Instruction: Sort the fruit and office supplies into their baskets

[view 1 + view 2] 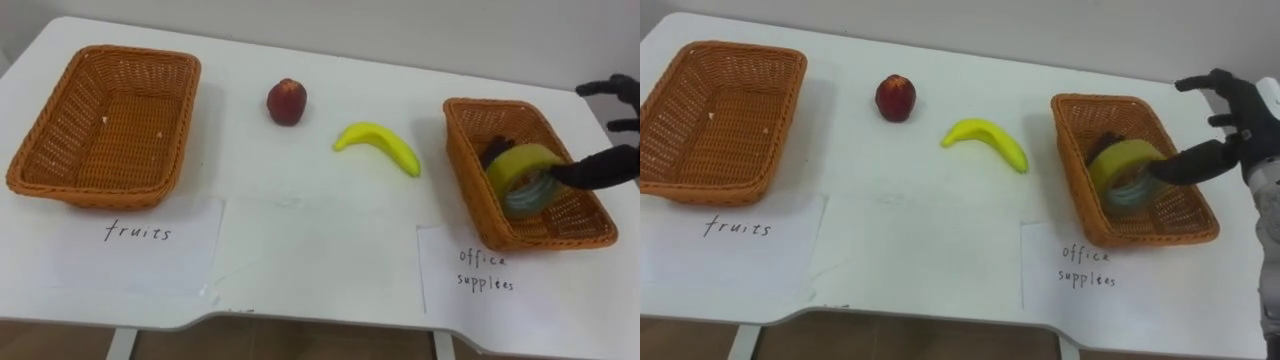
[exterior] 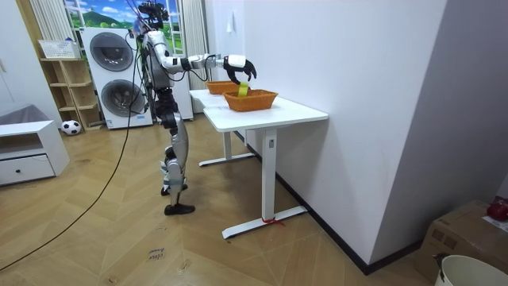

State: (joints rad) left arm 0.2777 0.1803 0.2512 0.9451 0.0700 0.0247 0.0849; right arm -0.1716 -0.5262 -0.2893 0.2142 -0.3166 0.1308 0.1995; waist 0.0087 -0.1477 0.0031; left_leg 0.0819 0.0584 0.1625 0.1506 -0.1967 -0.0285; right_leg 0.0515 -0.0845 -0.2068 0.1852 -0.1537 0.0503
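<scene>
On the table (image 1: 230,60), at three o'clock, the right hand (image 1: 610,165), fingers spread, seems to be leaving the tape (image 1: 520,165) in the office basket (image 1: 468,150). Next it is probably needing to grab the banana (image 1: 380,145).

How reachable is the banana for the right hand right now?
Probably yes: the right hand hovers over the office supplies basket, thumb against a yellow tape roll, and the banana lies on bare table just left of that basket. Only the basket's rim stands between them.
</scene>
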